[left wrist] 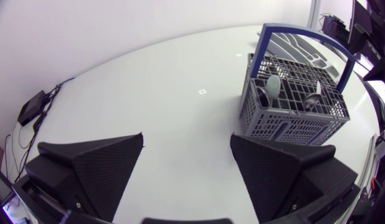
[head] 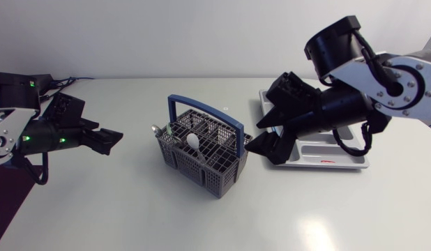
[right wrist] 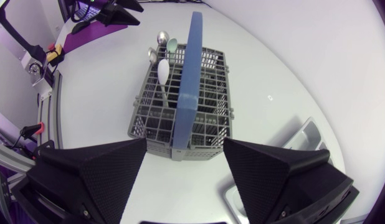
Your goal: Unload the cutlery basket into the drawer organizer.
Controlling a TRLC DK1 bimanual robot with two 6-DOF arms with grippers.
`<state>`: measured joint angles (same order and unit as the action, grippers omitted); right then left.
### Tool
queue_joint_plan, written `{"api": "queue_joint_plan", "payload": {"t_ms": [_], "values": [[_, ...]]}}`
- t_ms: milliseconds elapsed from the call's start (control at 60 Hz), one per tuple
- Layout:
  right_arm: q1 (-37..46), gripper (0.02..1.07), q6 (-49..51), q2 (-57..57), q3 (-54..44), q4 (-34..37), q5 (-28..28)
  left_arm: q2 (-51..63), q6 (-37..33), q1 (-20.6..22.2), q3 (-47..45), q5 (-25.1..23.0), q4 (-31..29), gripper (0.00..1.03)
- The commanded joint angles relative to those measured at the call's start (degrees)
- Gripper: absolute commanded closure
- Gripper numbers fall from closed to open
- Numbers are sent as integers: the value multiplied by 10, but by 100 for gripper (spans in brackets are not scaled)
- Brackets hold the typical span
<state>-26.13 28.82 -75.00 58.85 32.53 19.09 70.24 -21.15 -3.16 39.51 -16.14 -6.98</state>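
The grey cutlery basket (head: 201, 152) with a blue handle (head: 205, 108) stands mid-table. It holds a white spoon (head: 193, 141), a metal spoon (head: 155, 130) and, in the right wrist view, a pale green spoon (right wrist: 172, 45). The grey drawer organizer (head: 320, 150) lies to its right. My right gripper (head: 256, 136) hangs open between basket and organizer, nothing between its fingers; the basket (right wrist: 180, 106) is just ahead of it. My left gripper (head: 112, 138) is open and empty, left of the basket (left wrist: 295, 102).
A corner of the organizer (right wrist: 308, 134) shows beside my right gripper (right wrist: 184, 163). Bare white table lies between my left gripper (left wrist: 187, 137) and the basket, and along the front edge.
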Motion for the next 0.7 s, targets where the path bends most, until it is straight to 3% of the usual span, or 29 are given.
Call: {"api": "queue_joint_plan", "payload": {"t_ms": [0, 67, 150, 383, 450, 683], "values": [[1, 44, 10, 23, -51, -7, 2, 45, -19, 8, 39, -19, 11, 7], [5, 76, -9, 36, -76, -47, 1, 94, -14, 16, 73, -21, 7, 11], [16, 79, -14, 41, -102, -55, 2, 142, -11, 19, 102, -39, 8, 15], [42, 84, -30, 34, -151, -93, 9, 250, 4, 3, 174, -207, 8, 71], [47, 84, -32, 29, -154, -99, 9, 269, 7, 2, 183, -224, 6, 79], [46, 87, -70, -36, -149, -160, 9, 315, -15, 32, 190, -233, -15, 83]]}}
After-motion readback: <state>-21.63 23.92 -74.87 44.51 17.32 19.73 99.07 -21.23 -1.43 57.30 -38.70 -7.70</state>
